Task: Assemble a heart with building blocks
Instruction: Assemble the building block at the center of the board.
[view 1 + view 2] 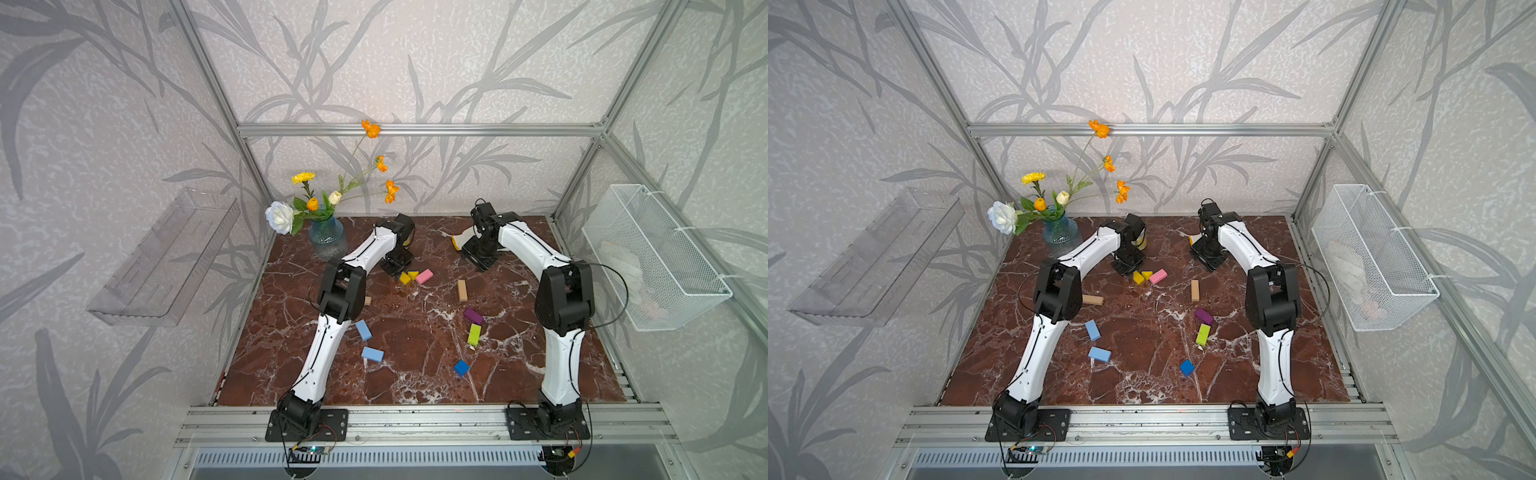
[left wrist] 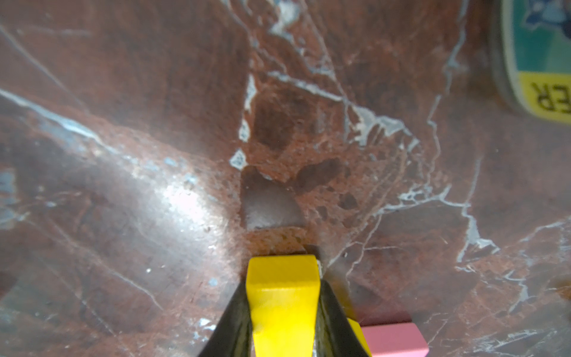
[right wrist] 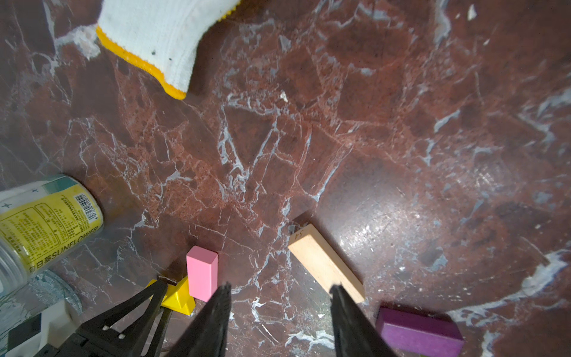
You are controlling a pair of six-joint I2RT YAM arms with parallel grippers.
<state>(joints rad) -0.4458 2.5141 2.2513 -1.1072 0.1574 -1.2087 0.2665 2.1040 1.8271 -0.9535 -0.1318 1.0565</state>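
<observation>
My left gripper point(image 2: 283, 286) is shut on a yellow block point(image 2: 282, 312) low over the table, beside a second yellow block point(image 1: 413, 274) and the pink block point(image 1: 424, 276). My right gripper point(image 3: 279, 290) hangs open and holds nothing, between the pink block point(image 3: 202, 272) and a tan block point(image 3: 324, 262). The other building blocks lie scattered: purple point(image 1: 473, 316), lime green point(image 1: 474, 334), dark blue point(image 1: 461, 368), two light blue point(image 1: 363, 330) point(image 1: 372, 354), and a second tan block point(image 1: 1092, 299) by the left arm. No heart is in view.
A white glove point(image 3: 160, 40) with a yellow cuff lies at the back near the right gripper. A round tin point(image 3: 40, 228) lies behind the left gripper. A blue vase of flowers point(image 1: 328, 239) stands at the back left. A wire basket point(image 1: 656, 257) hangs on the right wall.
</observation>
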